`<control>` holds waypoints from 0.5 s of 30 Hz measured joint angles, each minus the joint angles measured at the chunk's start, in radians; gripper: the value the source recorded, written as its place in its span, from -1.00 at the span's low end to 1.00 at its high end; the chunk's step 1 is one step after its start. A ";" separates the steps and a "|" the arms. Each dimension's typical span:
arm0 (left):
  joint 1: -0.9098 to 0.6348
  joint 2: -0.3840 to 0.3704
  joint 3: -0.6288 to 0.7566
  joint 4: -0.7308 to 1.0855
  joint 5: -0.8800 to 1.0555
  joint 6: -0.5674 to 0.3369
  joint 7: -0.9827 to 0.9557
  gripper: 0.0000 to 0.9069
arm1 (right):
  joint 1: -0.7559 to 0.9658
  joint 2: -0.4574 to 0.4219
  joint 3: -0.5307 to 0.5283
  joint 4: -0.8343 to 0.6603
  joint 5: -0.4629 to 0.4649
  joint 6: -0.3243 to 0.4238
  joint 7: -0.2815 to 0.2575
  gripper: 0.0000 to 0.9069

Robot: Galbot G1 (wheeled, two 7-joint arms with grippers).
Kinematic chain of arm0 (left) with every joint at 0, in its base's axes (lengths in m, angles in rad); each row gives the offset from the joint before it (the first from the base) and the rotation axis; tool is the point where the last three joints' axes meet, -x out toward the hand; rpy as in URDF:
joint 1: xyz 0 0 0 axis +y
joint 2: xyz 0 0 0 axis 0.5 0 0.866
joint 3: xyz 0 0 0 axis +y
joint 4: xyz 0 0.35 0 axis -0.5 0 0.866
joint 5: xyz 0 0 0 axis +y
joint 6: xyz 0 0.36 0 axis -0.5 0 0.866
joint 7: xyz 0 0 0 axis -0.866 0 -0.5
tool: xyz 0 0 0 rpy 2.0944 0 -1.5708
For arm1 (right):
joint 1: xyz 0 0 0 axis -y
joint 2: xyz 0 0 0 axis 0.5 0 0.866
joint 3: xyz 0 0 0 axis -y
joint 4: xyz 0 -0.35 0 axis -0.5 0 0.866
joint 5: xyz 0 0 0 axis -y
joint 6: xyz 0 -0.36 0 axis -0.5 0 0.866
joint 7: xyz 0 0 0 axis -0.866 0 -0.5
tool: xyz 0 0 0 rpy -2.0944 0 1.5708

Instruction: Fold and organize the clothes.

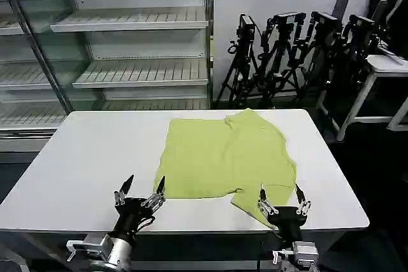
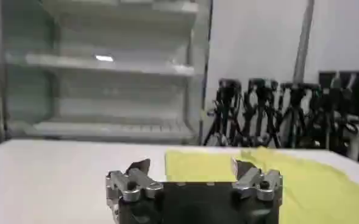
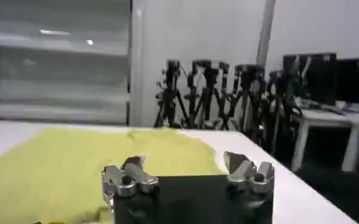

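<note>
The T-shirt [image 1: 226, 154] lay ahead of both spread-fingered, empty grippers, to the right of the left one and to the left of the right one; the right gripper [image 1: 281, 199] was apparently nearer than the left gripper [image 1: 140, 187], at its near sleeve.

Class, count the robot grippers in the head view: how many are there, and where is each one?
2. The left gripper, open, sits at the table's near edge beside the T-shirt. The right gripper, open, is over the shirt's near right corner.
</note>
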 measured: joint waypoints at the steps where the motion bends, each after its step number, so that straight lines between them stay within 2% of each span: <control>1: -0.009 0.003 0.007 0.008 -0.003 0.014 -0.004 1.00 | 0.000 0.000 -0.002 -0.003 0.003 -0.009 0.004 1.00; 15: -0.124 0.006 0.104 0.142 -0.007 0.123 -0.076 1.00 | 0.029 0.021 -0.042 -0.073 0.021 -0.078 0.034 1.00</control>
